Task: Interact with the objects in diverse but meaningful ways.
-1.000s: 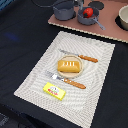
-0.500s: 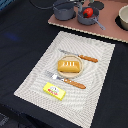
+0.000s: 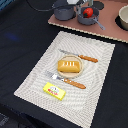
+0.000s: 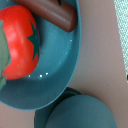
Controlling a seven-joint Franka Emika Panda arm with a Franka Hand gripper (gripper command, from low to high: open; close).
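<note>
Sitting in grey pot (image 4: 60,75), glossy red tomato (image 4: 20,42)

Tomato (image 4: 17,42) and stick (image 4: 52,12) lie inside the pot (image 4: 60,65).

Both views soft and blurry, evenly lit, faint glints on the pot (image 4: 55,75)

Black table (image 3: 20,45) bearing striped placemat (image 3: 95,95), pink board (image 3: 107,27)
</note>
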